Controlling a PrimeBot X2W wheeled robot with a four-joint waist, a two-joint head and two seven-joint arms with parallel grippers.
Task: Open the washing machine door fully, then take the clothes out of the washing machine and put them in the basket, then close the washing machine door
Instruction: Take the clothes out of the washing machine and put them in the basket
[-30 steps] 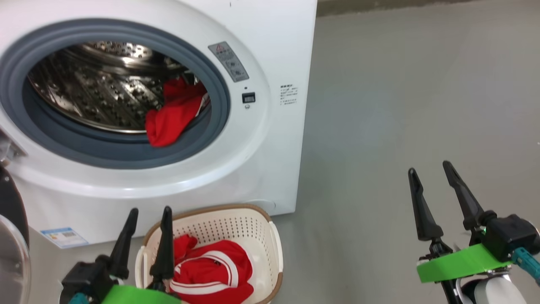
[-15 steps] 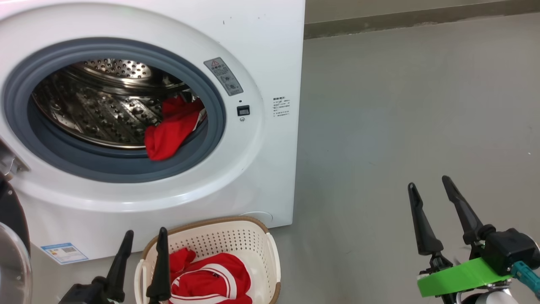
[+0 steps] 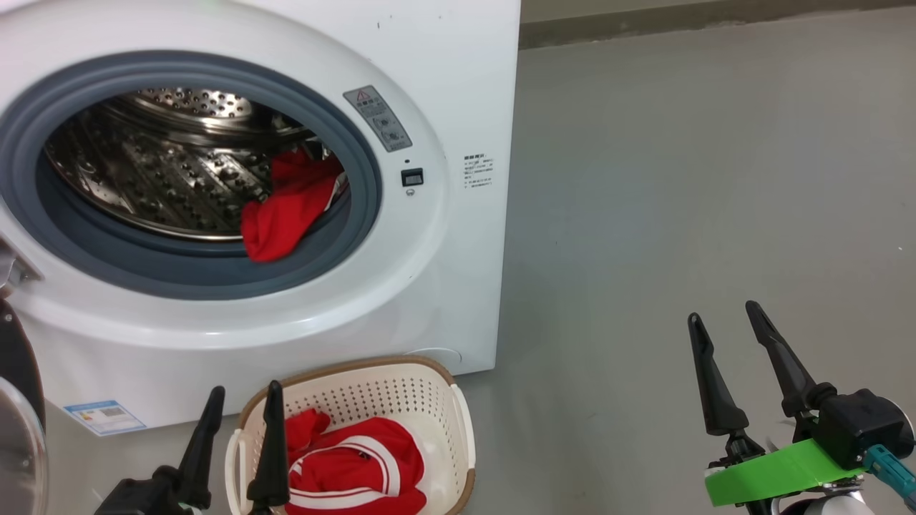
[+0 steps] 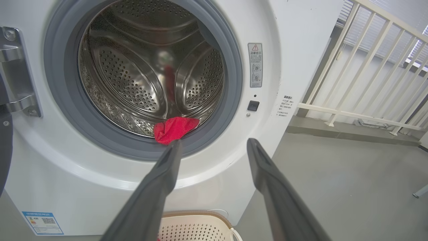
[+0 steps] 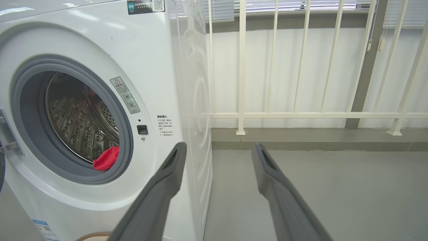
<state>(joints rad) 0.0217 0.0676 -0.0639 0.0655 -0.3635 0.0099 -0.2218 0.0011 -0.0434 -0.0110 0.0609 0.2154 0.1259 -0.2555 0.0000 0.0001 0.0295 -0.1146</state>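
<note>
At the far left edge of the head view, the door [image 3: 18, 415] stands open, its black rim and glass cut off by the frame. The washer [image 3: 458, 93] takes up the upper left. Inside its grey gasket [image 3: 179, 275], the steel drum [image 3: 150, 172] holds one red garment [image 3: 283, 211], bunched at the drum's lower right with a fold lying over the lip. At the lower left, the left gripper [image 3: 245, 387] has its fingers spread wide and holds nothing; one finger overlaps the basket's left side in this view. The basket [image 3: 440, 422] sits at the bottom centre, on the floor [image 3: 680, 179] just in front of the washer's lower right corner. In it lies a striped garment [image 3: 358, 465], red with white bands, covering the left and middle of the base. At the lower right, the right gripper [image 3: 722, 310] is also wide open with nothing between its fingers, above the grey floor and well apart from washer and basket.
</note>
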